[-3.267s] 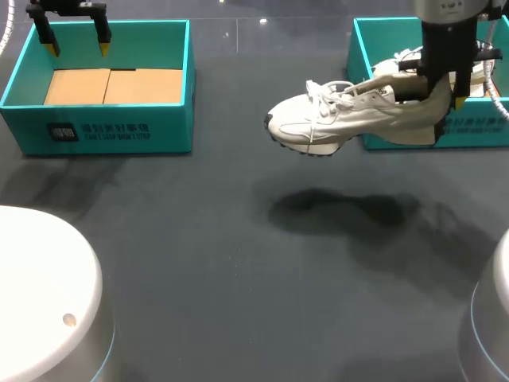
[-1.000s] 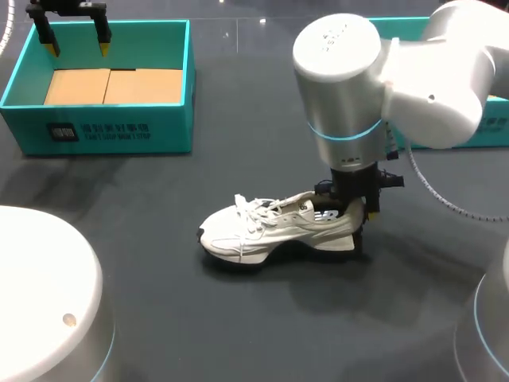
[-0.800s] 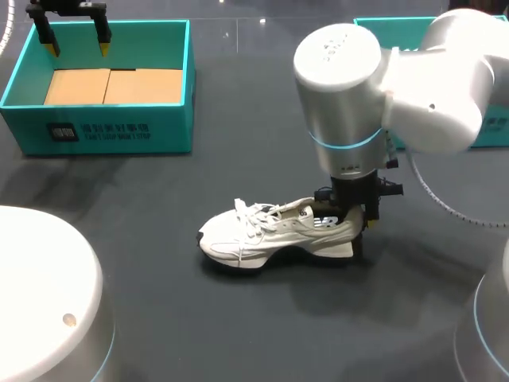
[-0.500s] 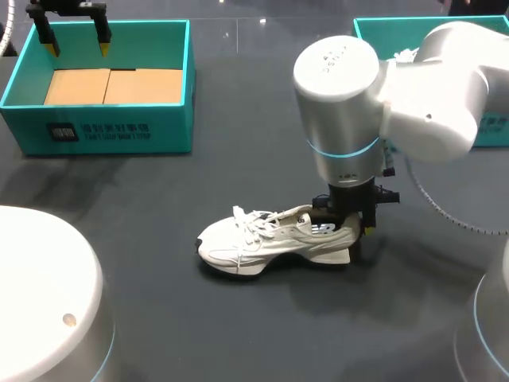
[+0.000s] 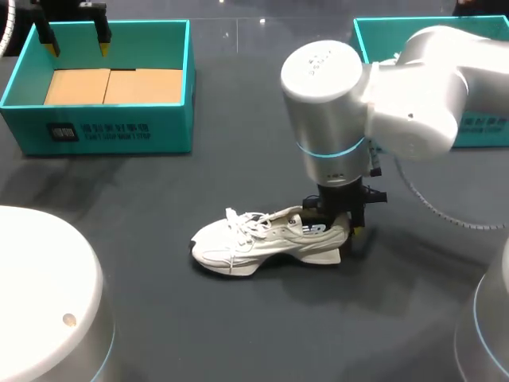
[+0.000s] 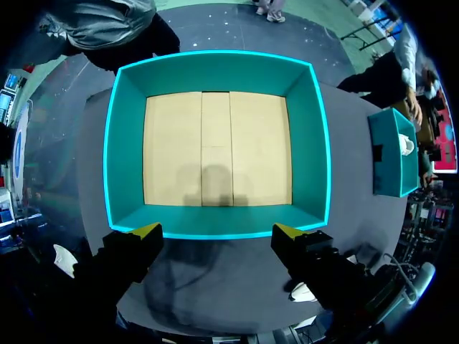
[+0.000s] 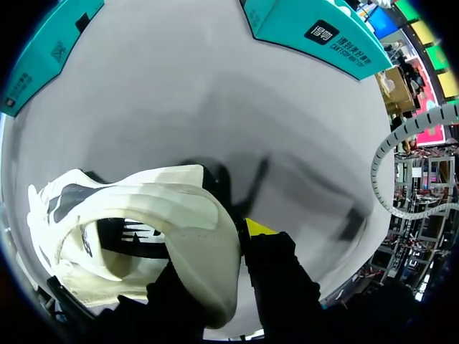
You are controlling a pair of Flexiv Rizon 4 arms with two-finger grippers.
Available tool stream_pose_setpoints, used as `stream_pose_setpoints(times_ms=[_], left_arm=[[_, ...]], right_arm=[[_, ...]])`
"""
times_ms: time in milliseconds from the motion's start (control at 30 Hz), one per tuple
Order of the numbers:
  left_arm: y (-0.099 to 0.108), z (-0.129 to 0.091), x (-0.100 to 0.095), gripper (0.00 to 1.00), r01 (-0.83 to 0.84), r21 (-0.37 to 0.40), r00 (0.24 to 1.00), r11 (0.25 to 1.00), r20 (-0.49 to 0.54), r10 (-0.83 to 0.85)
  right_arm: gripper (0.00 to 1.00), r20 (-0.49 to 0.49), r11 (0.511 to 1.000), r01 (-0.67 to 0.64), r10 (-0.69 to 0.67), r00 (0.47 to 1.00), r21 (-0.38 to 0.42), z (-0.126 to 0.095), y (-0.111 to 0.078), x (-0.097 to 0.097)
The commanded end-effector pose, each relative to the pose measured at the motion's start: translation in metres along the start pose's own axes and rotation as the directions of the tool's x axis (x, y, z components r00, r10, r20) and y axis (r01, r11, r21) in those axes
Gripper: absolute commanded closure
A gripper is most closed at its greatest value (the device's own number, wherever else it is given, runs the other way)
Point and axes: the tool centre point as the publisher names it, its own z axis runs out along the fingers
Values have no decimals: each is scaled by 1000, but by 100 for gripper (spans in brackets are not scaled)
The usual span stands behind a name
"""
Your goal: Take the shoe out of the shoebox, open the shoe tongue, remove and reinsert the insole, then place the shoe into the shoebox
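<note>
A white sneaker (image 5: 262,241) stands upright on the dark table near its middle, toe pointing left. My right gripper (image 5: 343,229) comes down on the heel and is shut on the heel collar. In the right wrist view the heel wall (image 7: 204,244) sits between the fingers, one yellow tip (image 7: 257,228) showing outside it. My left gripper (image 5: 78,46) hangs open over the far left teal shoebox (image 5: 95,135). In the left wrist view its fingertips (image 6: 147,231) hover above the near rim of that shoebox (image 6: 215,61), which holds only a cardboard floor.
A second teal shoebox (image 5: 382,28) stands at the back right, mostly hidden behind my right arm. White rounded arm bases sit at the front left (image 5: 40,294) and front right (image 5: 489,318) corners. Both teal shoeboxes (image 7: 315,29) show beyond the sneaker.
My right arm carried the sneaker from the air beside the right shoebox down to the table's middle, then shifted it slightly left and nearer. The left arm has stayed still.
</note>
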Motion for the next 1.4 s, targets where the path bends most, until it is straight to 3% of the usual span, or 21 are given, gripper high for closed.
stream_pose_setpoints(times_ms=[33, 433, 467, 533, 567, 600, 633, 700, 733, 867, 1100, 1267, 1400], left_arm=[[0, 0, 0, 0, 0, 0, 1000, 1000, 1, 0], [0, 0, 0, 0, 0, 0, 1000, 1000, 1, 0], [0, 0, 0, 0, 0, 0, 1000, 1000, 1, 0], [0, 0, 0, 0, 0, 0, 1000, 1000, 1, 0], [0, 0, 0, 0, 0, 0, 1000, 1000, 1, 0], [0, 0, 0, 0, 0, 0, 1000, 1000, 1, 0], [0, 0, 0, 0, 0, 0, 1000, 1000, 1, 0], [0, 0, 0, 0, 0, 0, 1000, 1000, 1, 0], [0, 0, 0, 0, 0, 0, 1000, 1000, 1, 0], [0, 0, 0, 0, 0, 0, 1000, 1000, 1, 0], [0, 0, 0, 0, 0, 0, 1000, 1000, 1, 0], [0, 0, 0, 0, 0, 0, 1000, 1000, 1, 0], [0, 0, 0, 0, 0, 0, 1000, 1000, 1, 0]], right_arm=[[100, 3, 1000, 10, -10, 1000, 8, 4, 1, 5], [100, 2, 998, 45, -45, 999, 36, 16, -1, 13], [95, 2, 998, 47, -48, 999, 37, 16, -1, 13], [63, 0, 998, 52, -52, 999, 38, 15, -1, 15], [33, 0, 998, 52, -52, 999, 39, 15, -1, 15], [26, -3, 998, 52, -52, 999, 40, 15, -2, 14], [26, -4, 998, 51, -51, 999, 41, 15, -2, 14], [4, -13, 998, 47, -46, 999, 41, 12, -3, 13], [0, -13, 998, 46, -46, 999, 42, 11, -3, 13], [0, -40, 999, 35, -34, 999, 40, -3, -4, 8], [0, -129, 997, 53, -45, 991, 52, -53, 2, -12], [0, -205, 979, 166, -140, 969, 115, -79, 8, -22], [0, -352, 936, 353, -333, 875, -8, -96, 7, -31]])
